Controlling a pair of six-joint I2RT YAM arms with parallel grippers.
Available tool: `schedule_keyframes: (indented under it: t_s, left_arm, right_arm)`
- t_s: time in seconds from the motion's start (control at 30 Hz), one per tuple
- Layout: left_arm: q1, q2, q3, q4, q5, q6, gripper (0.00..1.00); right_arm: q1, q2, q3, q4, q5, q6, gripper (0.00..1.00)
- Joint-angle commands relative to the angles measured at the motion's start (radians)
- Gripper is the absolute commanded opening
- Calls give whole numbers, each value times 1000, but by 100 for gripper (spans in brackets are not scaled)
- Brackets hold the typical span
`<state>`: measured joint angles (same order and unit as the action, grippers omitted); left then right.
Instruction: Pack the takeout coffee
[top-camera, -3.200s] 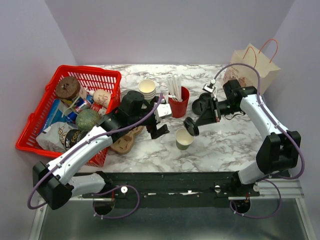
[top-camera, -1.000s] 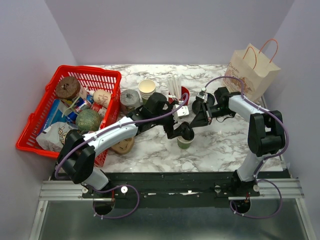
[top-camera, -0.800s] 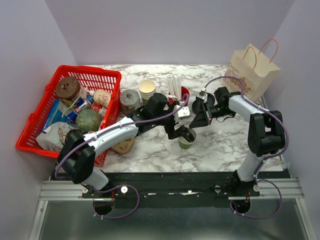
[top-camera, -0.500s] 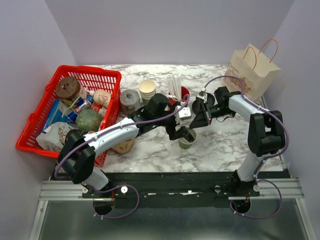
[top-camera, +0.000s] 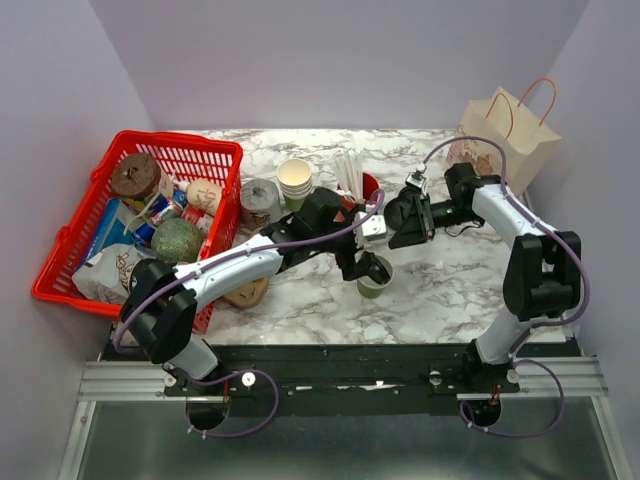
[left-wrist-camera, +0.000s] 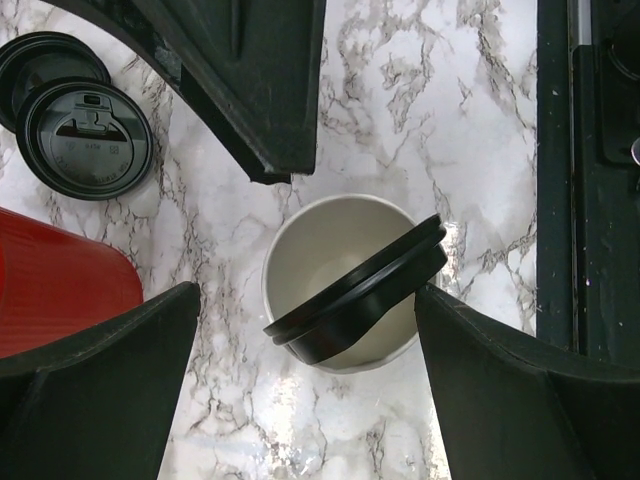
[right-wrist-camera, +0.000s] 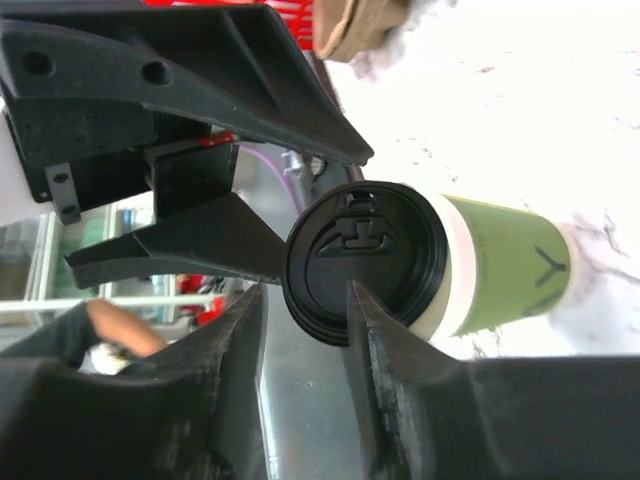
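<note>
Since a second ago the right arm has drawn back from the cup (top-camera: 374, 287) toward the far right. Its end effector (top-camera: 398, 222) has let go of the lid (left-wrist-camera: 355, 298): the fingers now stand parted with nothing between them. The left arm has moved only slightly, and its end effector (left-wrist-camera: 305, 295) is spread wide, one finger on each side of the cup. It is not clenched on anything, though I cannot tell whether one finger brushes the lid's edge.

The green cup stands upright on the counter (top-camera: 440, 295), near the middle, just in front of the red cup (left-wrist-camera: 55, 290) of straws. Two spare lids (left-wrist-camera: 85, 140) lie flat nearby. The black lid rests on the cup's mouth but sits crooked. From the left wrist it slants across the opening, and much of the cream inside still shows.

The step in hand looks like capping the coffee, and it seems only half done: the lid is placed but not seated. The next move probably calls for the left fingers to close gently on the cup wall to steady it. The lid would then be levelled and pressed down evenly all round until it snaps on. Pushing on the raised side alone could tip the light cup. Once capped, it should go into the paper bag (top-camera: 505, 140) at the far right.
</note>
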<state>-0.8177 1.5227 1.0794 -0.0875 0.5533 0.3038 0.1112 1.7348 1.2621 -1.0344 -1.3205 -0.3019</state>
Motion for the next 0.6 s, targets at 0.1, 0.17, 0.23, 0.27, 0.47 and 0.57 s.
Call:
schedule_keyframes:
  t_s: [0.1,0.17,0.23,0.27,0.47,0.57]
  left_arm:
    - [-8,30,63,40,-3,-22,95]
    - [-8,36,70,34,3,-26,95]
    - [-9,42,79,25,4,-28,95]
    - [-11,47,82,25,4,-29,95]
    - [-15,76,106,15,11,-40,95]
    - [-17,89,120,11,16,-45,94]
  right_arm:
    - [-10,-93,-48,45,147,-105,59]
    - [-8,-110,-78,104,167,-98,59]
    - [-8,-129,-108,132,173,-97,60]
    - [-8,-130,-115,146,175,-98,60]
    - [-8,-129,-144,172,187,-103,60]
    - [-10,-115,-147,172,188,-100,60]
